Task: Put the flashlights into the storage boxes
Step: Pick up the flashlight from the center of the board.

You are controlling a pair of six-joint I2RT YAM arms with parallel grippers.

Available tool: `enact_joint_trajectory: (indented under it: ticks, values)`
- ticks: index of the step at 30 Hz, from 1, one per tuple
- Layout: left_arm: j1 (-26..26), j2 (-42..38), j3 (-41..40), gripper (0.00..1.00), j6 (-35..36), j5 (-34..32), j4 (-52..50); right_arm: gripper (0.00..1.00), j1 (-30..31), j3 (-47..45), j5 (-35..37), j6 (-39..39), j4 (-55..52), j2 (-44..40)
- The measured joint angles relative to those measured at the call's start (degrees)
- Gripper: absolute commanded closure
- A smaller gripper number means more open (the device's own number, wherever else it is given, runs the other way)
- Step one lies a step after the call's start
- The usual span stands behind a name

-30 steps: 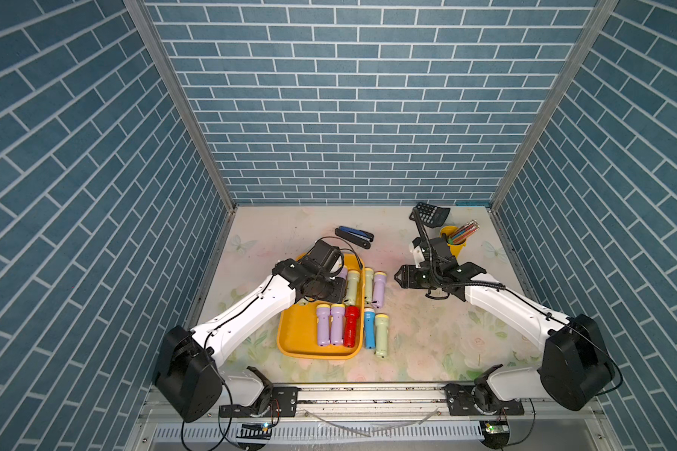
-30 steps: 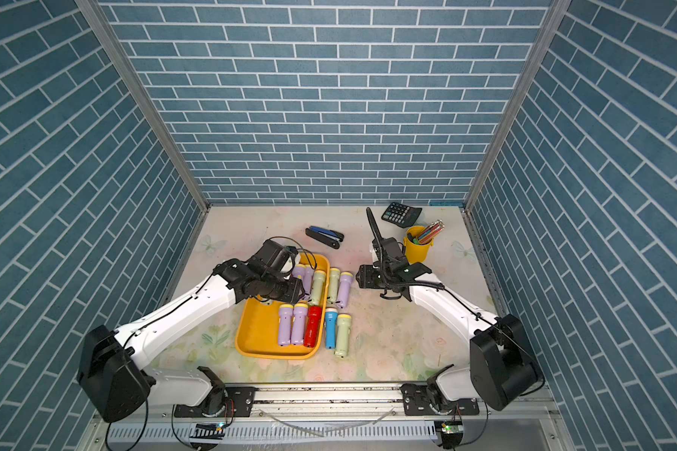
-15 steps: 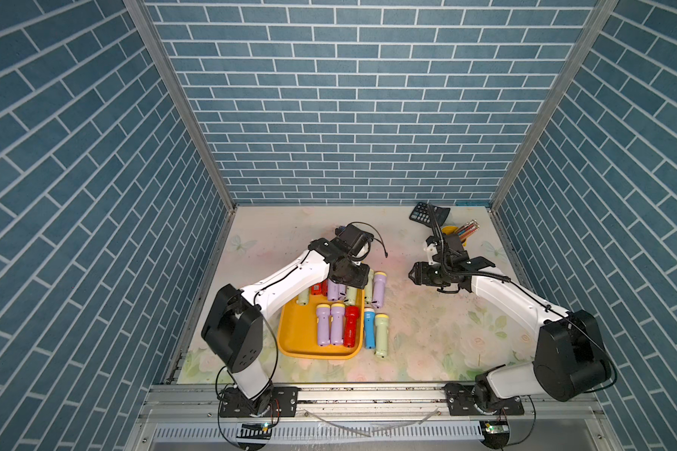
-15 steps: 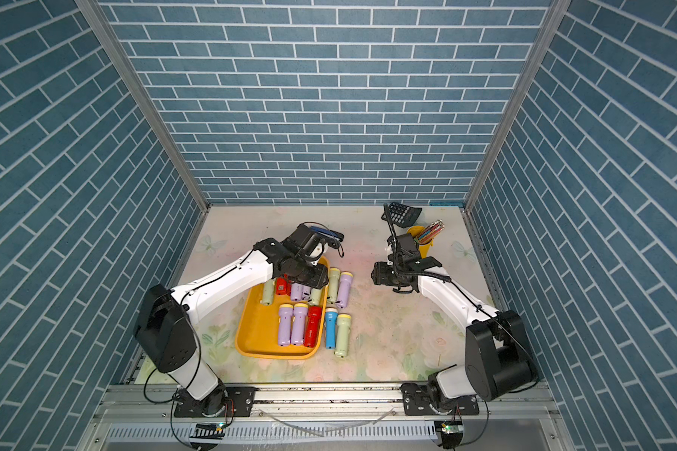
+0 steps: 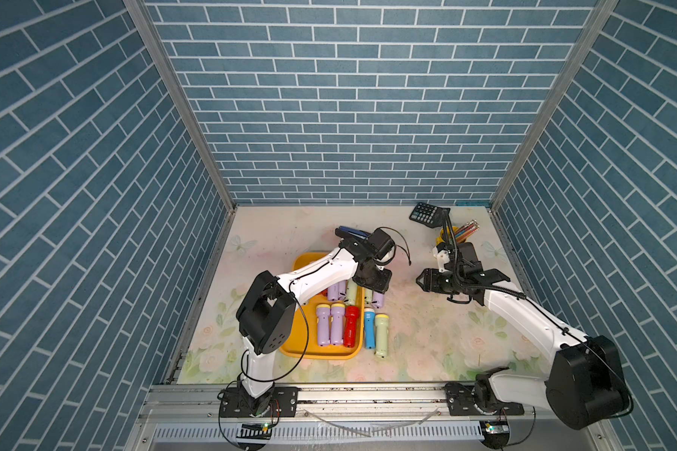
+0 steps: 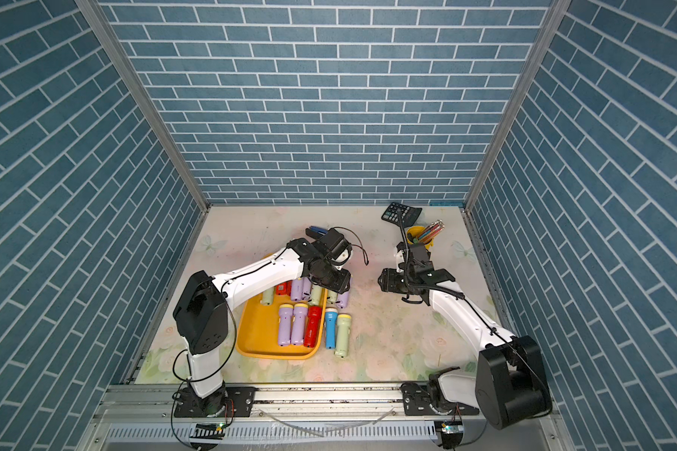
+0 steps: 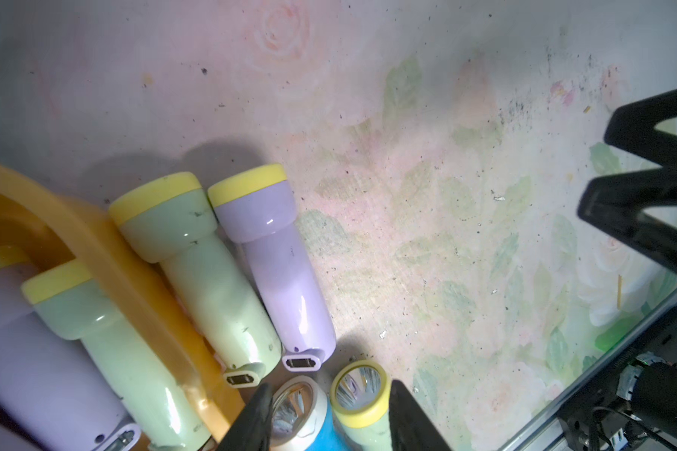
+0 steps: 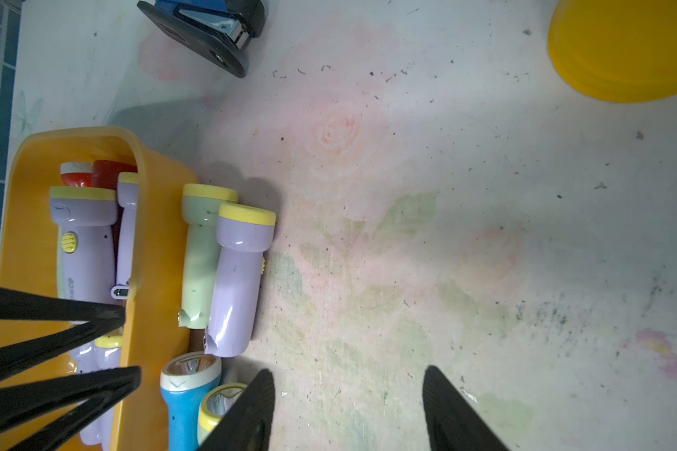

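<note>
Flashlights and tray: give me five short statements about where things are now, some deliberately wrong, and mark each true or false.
1. The blue one lies inside the storage box. False: the blue flashlight lies on the table, just outside the rim of the tray.
2. A red flashlight lies inside the tray. True.
3. The robot's right arm is holding a torch. False: the right gripper is open and empty over bare table.
4. The calculator lies near the pencil cup at the back. True.
5. A lilac flashlight and a pale green flashlight lie side by side on the table beside the tray. True.
</note>
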Motion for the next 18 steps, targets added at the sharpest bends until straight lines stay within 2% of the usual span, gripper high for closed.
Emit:
enact_joint_trajectory:
  ticks: [18]
  values:
    - [-1.46, 4.39, 2.12, 0.51, -0.92, -2.25, -1.68, 0.38, -1.64, -5.14, -2.03, 0.04, 1.79, -3.48]
